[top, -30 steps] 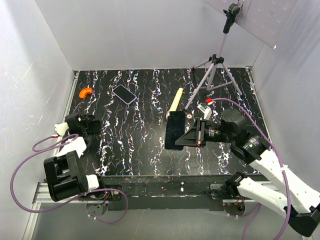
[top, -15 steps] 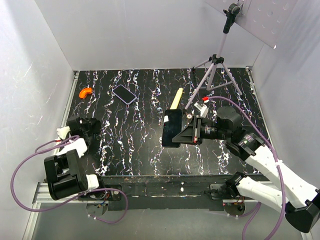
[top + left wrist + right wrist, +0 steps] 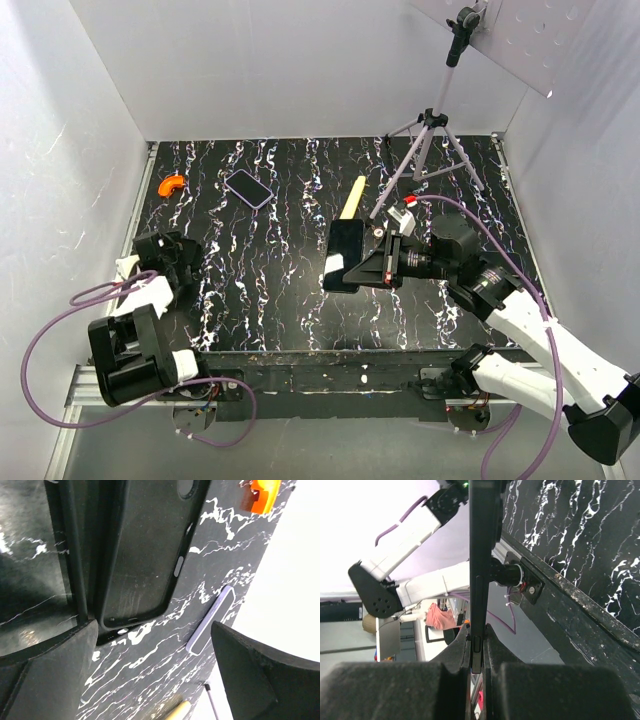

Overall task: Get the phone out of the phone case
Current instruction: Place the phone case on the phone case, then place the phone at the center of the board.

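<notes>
No lettering, brand or number can be read on the phone case [image 3: 345, 257], the phone [image 3: 249, 188] or the marbled table [image 3: 270, 290]. A small white tag [image 3: 403, 215] near the tripod [image 3: 432, 125] may carry print, but it is too small to tell.

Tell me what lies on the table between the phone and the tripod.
A cream-yellow stick lies there, as the top view shows.
</notes>
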You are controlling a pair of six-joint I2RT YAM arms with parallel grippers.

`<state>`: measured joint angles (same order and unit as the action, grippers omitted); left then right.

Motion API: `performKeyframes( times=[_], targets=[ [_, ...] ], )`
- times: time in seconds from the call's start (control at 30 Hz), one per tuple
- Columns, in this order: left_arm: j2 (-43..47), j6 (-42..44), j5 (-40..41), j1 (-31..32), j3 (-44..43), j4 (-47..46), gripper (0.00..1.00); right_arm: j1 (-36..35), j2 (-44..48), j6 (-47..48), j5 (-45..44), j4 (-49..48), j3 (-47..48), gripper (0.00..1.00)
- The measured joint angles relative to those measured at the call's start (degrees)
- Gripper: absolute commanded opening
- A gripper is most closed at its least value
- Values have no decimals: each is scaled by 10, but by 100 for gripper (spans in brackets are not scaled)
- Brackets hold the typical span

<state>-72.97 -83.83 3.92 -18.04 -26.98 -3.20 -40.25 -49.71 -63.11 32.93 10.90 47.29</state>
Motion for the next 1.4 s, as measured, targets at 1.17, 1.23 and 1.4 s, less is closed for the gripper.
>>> performKeyframes(
  times=[1.17,1.23,1.4],
  targets=[
    [79,308,-82,242,-245,272,98,782,-5,83,-214,134,-246,1],
    [89,321,-99,251,-230,263,98,796,-32,99,-185,109,-246,3],
    [125,353,-132,256,-205,262,98,809,-75,126,-139,65,-246,30]
  ],
)
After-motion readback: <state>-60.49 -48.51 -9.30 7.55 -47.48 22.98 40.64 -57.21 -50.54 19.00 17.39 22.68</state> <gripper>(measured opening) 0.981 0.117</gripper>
